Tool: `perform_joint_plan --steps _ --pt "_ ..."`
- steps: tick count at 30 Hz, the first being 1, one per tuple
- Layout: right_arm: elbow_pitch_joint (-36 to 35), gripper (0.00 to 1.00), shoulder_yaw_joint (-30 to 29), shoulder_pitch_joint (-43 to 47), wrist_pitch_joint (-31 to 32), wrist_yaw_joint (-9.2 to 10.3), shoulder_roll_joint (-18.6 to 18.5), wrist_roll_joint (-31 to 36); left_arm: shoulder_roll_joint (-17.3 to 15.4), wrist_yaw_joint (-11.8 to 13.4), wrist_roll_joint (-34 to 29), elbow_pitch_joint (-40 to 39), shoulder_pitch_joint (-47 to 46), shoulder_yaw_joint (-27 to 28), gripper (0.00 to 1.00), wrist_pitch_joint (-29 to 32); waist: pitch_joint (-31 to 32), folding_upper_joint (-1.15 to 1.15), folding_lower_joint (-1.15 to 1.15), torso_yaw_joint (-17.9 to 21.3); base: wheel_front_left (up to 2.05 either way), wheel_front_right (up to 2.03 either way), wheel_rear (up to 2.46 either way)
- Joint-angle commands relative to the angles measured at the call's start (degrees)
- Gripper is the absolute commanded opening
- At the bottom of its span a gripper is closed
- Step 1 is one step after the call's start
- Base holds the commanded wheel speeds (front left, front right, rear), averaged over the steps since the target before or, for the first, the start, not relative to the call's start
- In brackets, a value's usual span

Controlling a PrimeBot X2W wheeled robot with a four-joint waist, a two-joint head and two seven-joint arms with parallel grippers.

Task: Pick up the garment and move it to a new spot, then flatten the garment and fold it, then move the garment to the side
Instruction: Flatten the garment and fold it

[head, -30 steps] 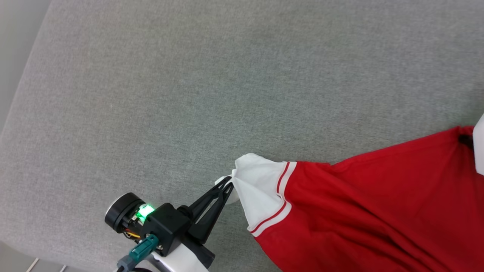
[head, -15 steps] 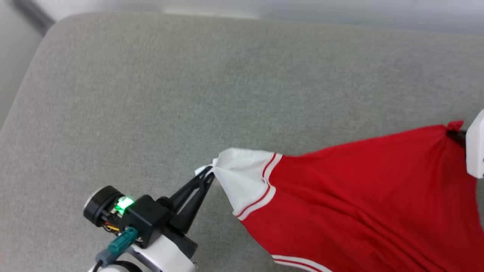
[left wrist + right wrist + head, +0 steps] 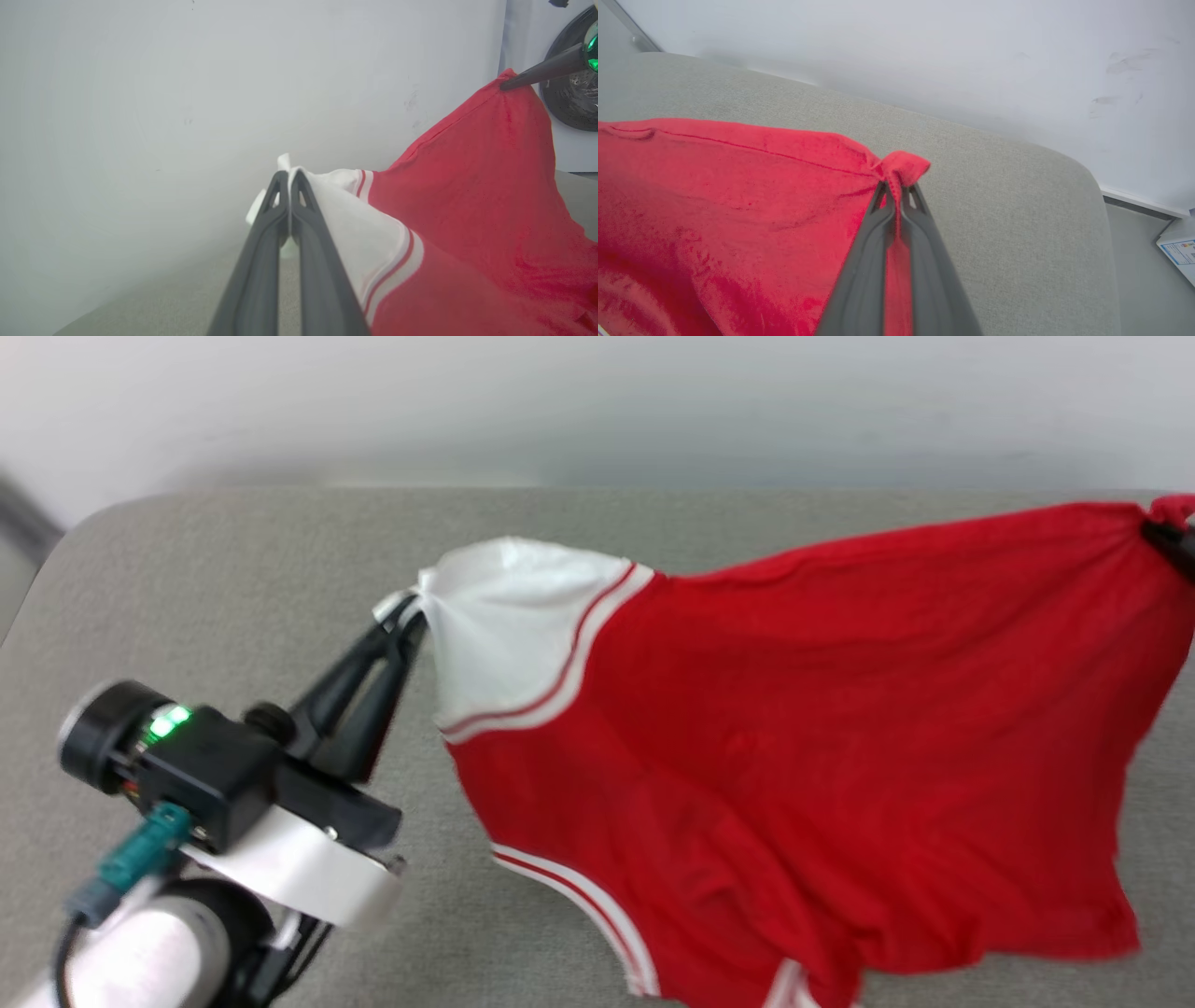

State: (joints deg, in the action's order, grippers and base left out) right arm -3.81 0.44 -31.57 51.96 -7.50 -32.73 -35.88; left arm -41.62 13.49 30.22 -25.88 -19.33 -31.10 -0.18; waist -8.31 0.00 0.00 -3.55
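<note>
You are holding the garment (image 3: 794, 728) stretched above the grey cushion (image 3: 215, 579), left gripper (image 3: 408, 616) pinching the white sleeve, right gripper (image 3: 1162, 534) pinching a red corner at right. Raise both further, taut.

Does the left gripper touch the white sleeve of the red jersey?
Touching. The left wrist view shows the left gripper shut, pinching the edge of the white sleeve.

Left fingers (image 3: 359, 705) pinched shut, pointing up-right; right fingers (image 3: 864, 280) pinched shut; arms spread.
</note>
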Motion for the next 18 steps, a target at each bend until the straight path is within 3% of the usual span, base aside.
perform_joint_plan --steps 1,12,18 --pt "-1.15 0.00 -0.37 -0.83 -0.02 0.02 0.08 -0.45 -0.36 0.38 0.51 -0.35 -1.42 1.12 0.00 -0.07 1.75 0.00 0.00 1.92 0.00 0.00 0.00" --pt "-10.23 0.00 -3.54 -4.54 -1.42 0.02 -0.07 -1.65 -2.54 2.12 2.58 -2.32 -9.37 9.49 0.00 0.62 3.66 0.00 0.00 6.17 0.00 0.00 0.00" --pt "-11.73 0.00 -5.26 -7.63 -3.64 0.02 -1.33 -2.17 -4.13 2.76 3.89 -2.54 -15.36 13.96 0.00 2.59 2.40 0.00 0.00 7.74 0.00 0.00 0.00"
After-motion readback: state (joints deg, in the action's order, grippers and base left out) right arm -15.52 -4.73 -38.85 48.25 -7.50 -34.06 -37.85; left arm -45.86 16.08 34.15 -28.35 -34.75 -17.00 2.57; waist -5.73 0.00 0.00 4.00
